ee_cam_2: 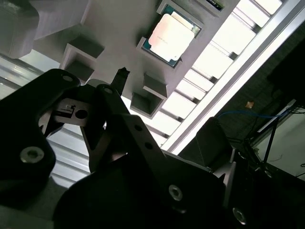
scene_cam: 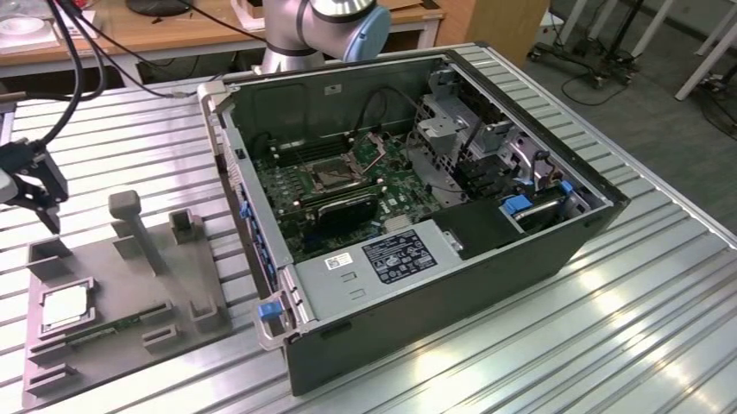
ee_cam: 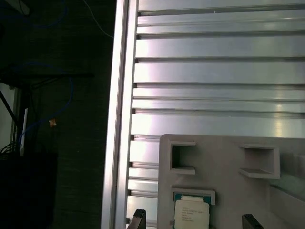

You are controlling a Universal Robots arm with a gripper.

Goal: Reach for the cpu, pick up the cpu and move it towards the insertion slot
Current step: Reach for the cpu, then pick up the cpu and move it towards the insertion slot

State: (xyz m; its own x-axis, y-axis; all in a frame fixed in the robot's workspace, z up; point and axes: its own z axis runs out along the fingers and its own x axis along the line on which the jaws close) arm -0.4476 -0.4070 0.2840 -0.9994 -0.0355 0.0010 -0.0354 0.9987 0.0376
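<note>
The cpu is a small silvery square chip lying in a recess of the grey tray at the exterior view's left. It also shows in both wrist views, seated in its recess. My gripper hangs above the tray's far end, apart from the chip. In the first wrist view the gripper is open, its two dark fingertips standing either side of the cpu with nothing held. The insertion slot is a metal-framed square socket on the motherboard inside the open computer case.
The open black computer case lies on its side on the ribbed aluminium table. Upright grey posts rise from the tray near the cpu. The table edge runs close beside the tray. A wooden bench stands behind.
</note>
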